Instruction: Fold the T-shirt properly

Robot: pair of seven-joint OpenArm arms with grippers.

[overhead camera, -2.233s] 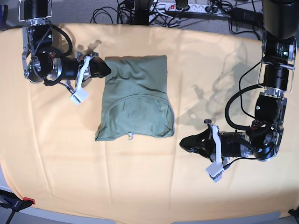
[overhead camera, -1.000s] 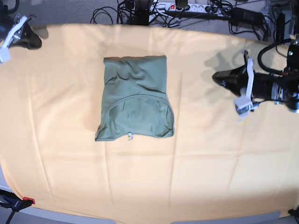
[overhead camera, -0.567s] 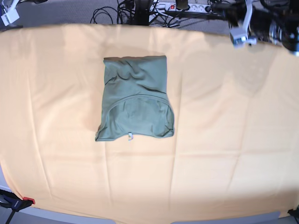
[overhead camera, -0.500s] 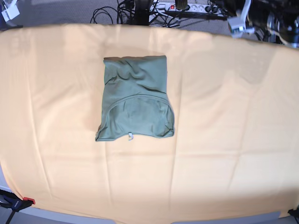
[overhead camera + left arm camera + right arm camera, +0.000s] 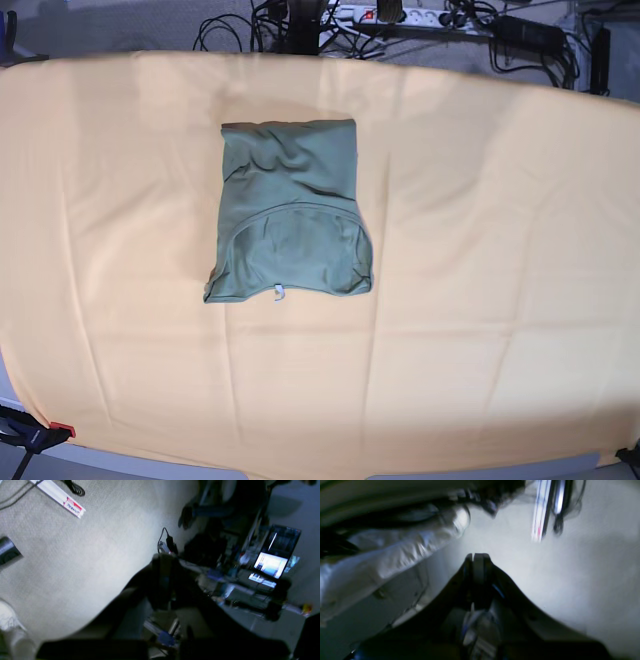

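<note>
Shirt [image 5: 291, 212] lies folded into a compact block on the orange cloth [image 5: 480, 250], slightly toward the far side and toward the side of the right arm, neck end facing the near edge with a small white tag [image 5: 279, 292] at the hem. Edges roughly squared; near corners bulge a little and the top layer shows soft creases. Judgement: fold looks finished, nothing left to tuck.

No arm over the cloth in the base view, so the shirt sits untouched. Left gripper [image 5: 162, 562] points off the table toward grey floor and a lit laptop [image 5: 272, 560], jaws together, empty. Right gripper [image 5: 477, 557] likewise aims at bare floor, jaws pressed shut on nothing. Both read as clear of the work but still moving
</note>
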